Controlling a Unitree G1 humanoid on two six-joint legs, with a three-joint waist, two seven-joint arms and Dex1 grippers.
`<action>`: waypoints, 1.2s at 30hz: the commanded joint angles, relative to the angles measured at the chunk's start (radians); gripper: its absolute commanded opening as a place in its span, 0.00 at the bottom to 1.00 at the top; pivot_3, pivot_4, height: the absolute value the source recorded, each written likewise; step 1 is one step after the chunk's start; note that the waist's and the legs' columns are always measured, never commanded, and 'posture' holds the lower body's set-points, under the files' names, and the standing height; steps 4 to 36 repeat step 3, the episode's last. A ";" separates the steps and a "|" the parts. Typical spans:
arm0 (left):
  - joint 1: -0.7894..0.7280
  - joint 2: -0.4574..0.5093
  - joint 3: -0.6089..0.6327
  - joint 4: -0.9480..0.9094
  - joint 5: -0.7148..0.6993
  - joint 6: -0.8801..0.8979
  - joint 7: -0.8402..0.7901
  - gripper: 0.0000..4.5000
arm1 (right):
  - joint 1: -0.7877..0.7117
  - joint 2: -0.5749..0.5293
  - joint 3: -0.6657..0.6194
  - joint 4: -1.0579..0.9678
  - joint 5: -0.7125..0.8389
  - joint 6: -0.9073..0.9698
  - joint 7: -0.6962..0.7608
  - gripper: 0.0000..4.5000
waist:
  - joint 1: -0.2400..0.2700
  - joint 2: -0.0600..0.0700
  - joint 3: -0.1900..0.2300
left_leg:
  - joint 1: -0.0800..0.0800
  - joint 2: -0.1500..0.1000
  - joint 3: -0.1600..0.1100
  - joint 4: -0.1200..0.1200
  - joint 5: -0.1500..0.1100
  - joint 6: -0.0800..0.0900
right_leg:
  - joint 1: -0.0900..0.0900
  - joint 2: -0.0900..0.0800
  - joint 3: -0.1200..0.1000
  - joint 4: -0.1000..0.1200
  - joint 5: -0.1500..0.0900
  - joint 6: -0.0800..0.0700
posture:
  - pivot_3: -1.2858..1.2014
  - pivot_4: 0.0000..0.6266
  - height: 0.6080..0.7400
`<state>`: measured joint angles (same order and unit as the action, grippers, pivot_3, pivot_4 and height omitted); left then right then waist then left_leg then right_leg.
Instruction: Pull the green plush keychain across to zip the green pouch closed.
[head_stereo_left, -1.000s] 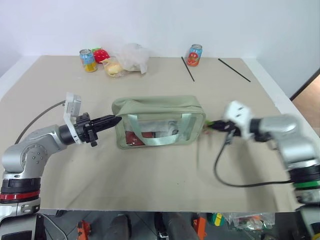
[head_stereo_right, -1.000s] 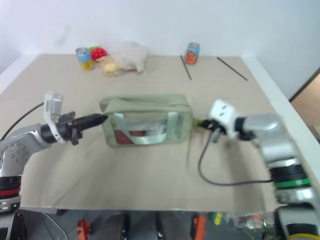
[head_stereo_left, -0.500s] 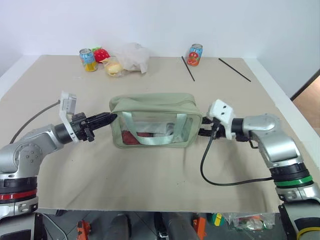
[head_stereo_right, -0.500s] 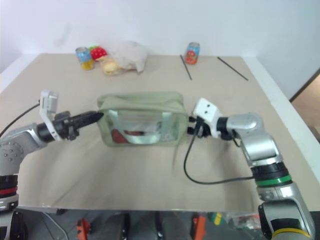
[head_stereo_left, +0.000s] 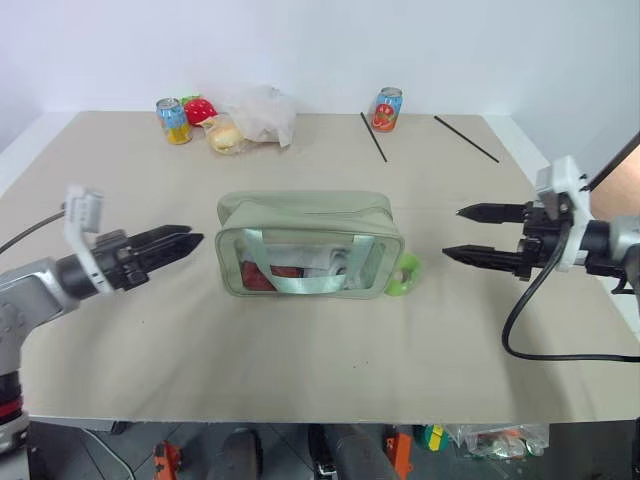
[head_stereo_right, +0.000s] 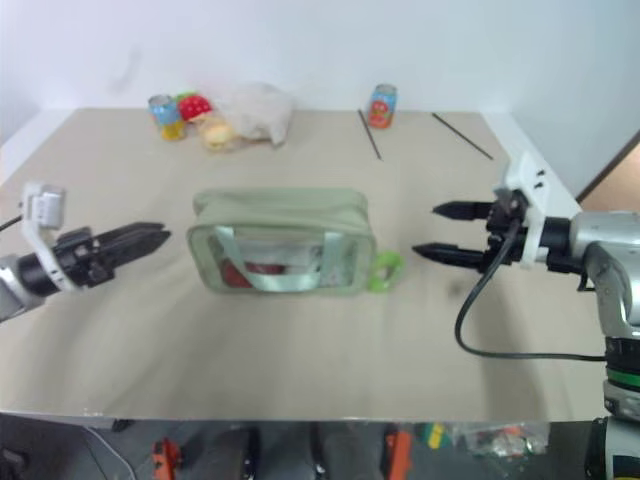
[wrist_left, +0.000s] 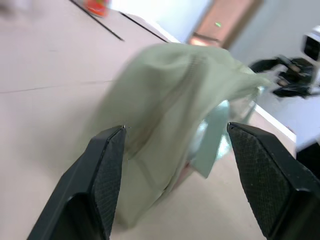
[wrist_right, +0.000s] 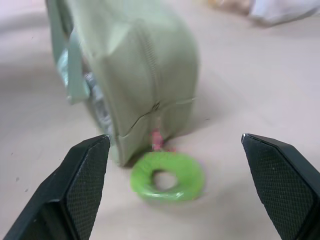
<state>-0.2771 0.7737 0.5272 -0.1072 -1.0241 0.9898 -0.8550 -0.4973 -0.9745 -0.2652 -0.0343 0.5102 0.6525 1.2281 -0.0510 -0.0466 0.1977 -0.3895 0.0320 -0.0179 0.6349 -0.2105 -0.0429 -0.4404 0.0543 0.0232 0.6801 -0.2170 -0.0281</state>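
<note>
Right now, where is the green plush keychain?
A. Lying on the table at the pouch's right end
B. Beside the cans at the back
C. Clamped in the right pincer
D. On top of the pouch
A: the green plush keychain lies on the table at the right end of the green pouch, clear of the open right pincer.

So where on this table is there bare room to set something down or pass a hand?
The near strip in front of the green pouch is bare. So is the band behind it, up to the two black sticks. The far left corner is crowded: can, strawberry toy, white bag. Another can stands far centre.
</note>
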 joint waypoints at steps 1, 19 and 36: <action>0.043 0.013 0.085 0.033 0.004 -0.022 0.041 0.74 | 0.042 0.008 -0.049 -0.004 0.022 0.005 -0.047 0.97 | 0.003 0.000 0.000 | 0.000 0.000 -0.001 0.000 0.000 0.000 | 0.000 0.000 -0.001 0.000 0.000 0.000 | 0.52 0.24 1.00; 0.073 -0.003 0.100 0.047 0.019 -0.042 0.061 0.74 | 0.076 0.031 -0.044 -0.009 0.022 -0.001 -0.073 0.97 | 0.003 0.000 0.000 | 0.000 0.000 -0.001 0.000 0.000 0.000 | 0.000 0.000 -0.001 0.000 -0.001 -0.001 | 0.52 0.24 1.00; 0.073 -0.003 0.100 0.047 0.019 -0.042 0.061 0.74 | 0.076 0.031 -0.044 -0.009 0.022 -0.001 -0.073 0.97 | 0.003 0.000 0.000 | 0.000 0.000 -0.001 0.000 0.000 0.000 | 0.000 0.000 -0.001 0.000 -0.001 -0.001 | 0.52 0.24 1.00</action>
